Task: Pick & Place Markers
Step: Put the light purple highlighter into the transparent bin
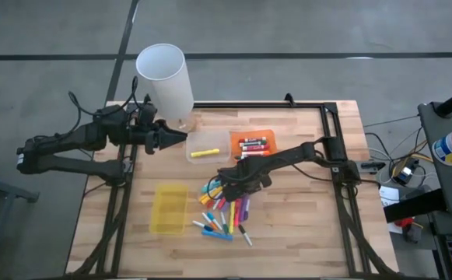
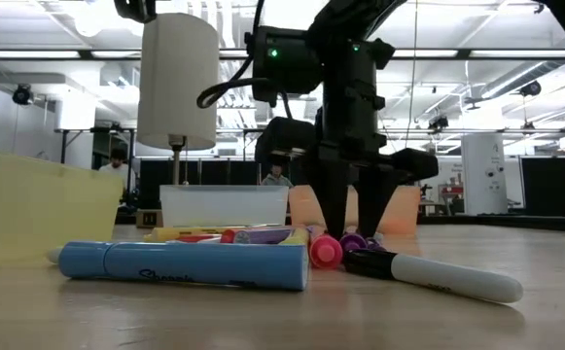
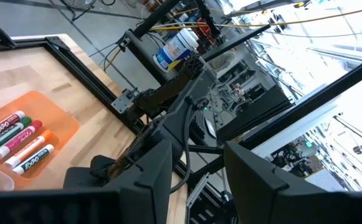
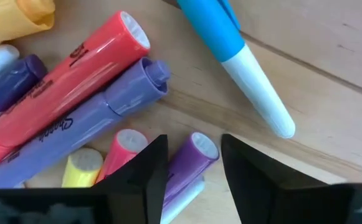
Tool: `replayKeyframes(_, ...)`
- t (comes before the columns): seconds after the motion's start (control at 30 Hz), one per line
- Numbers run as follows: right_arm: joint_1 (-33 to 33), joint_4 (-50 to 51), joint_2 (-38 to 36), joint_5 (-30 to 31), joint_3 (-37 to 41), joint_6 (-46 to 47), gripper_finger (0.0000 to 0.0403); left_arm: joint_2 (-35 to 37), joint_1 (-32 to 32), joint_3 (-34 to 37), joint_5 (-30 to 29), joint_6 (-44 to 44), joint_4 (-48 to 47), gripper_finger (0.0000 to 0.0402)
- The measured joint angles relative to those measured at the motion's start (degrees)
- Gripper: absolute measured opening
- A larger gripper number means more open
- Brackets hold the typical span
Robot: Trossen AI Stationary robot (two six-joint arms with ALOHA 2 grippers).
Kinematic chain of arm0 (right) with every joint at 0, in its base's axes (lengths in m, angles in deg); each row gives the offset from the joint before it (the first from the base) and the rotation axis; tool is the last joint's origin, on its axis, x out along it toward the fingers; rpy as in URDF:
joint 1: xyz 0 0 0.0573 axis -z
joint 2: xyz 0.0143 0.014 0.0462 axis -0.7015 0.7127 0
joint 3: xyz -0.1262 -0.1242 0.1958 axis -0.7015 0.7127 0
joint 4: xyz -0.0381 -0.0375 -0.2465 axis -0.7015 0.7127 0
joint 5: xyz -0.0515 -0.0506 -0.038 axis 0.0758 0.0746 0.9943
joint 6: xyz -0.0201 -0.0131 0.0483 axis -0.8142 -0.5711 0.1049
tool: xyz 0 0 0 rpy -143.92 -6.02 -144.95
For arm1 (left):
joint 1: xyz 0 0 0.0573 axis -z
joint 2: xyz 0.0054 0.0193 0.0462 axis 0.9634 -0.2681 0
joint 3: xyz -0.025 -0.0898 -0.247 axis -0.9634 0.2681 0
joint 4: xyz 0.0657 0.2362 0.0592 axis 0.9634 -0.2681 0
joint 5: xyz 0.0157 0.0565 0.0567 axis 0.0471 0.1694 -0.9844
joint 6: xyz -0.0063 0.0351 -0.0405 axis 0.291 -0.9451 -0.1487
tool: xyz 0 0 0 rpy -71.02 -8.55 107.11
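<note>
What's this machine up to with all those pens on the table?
It is sorting markers into trays. The right gripper hangs open over the loose pile at the middle of the table, fingers straddling a purple marker, nothing gripped yet. One yellow marker lies in the clear tray and several sit in the orange tray. The left gripper waits open beside the clear tray.

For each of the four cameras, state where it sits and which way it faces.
High: overhead, looking straight down; both arms, marker pile.
Low: table height, level across; right gripper descending onto the pile.
Left wrist: past the open left gripper toward the orange tray.
Right wrist: down past the open right gripper on a purple marker.
High and low share the white cylinder.
</note>
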Motion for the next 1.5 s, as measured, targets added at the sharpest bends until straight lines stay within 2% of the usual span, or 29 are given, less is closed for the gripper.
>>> replayKeyframes(0.37, 0.0, 0.1, -0.3, 1.7, 0.3, -5.0, 0.0079, -0.3, 0.0, 0.0, 0.0, -0.3, -0.1, 0.0139)
replayKeyframes(0.5, 0.0, -0.8, -0.4, 2.0, 0.3, -7.4, 0.0070, -0.5, 0.0, 0.0, 0.0, -0.3, -0.2, 0.0139)
replayKeyframes(0.63, 0.0, -1.1, -0.4, 2.3, 0.3, -7.7, 0.0079, -1.0, 0.0, 0.1, 0.0, -0.3, -0.7, 0.0139)
replayKeyframes(0.97, -0.7, -0.6, -0.4, 1.5, 0.2, -4.9, 0.0137, -1.6, 0.0, 0.1, 0.7, 0.0, -0.8, 0.0139)
replayKeyframes(1.17, -2.3, 0.1, -0.4, -0.1, 0.2, -2.9, 0.0160, -1.6, 0.0, 0.1, 0.8, 0.4, -0.8, 0.0139)
replayKeyframes(1.33, -3.7, 0.3, -0.4, -0.8, 0.3, -1.2, 0.0162, -1.6, 0.0, 0.1, 0.8, 0.5, -0.9, 0.0139)
replayKeyframes(1.5, -3.5, 0.2, -0.2, -1.3, 0.4, -2.5, 0.0136, -2.1, 0.0, 0.1, 0.8, 0.4, -0.9, 0.0139)
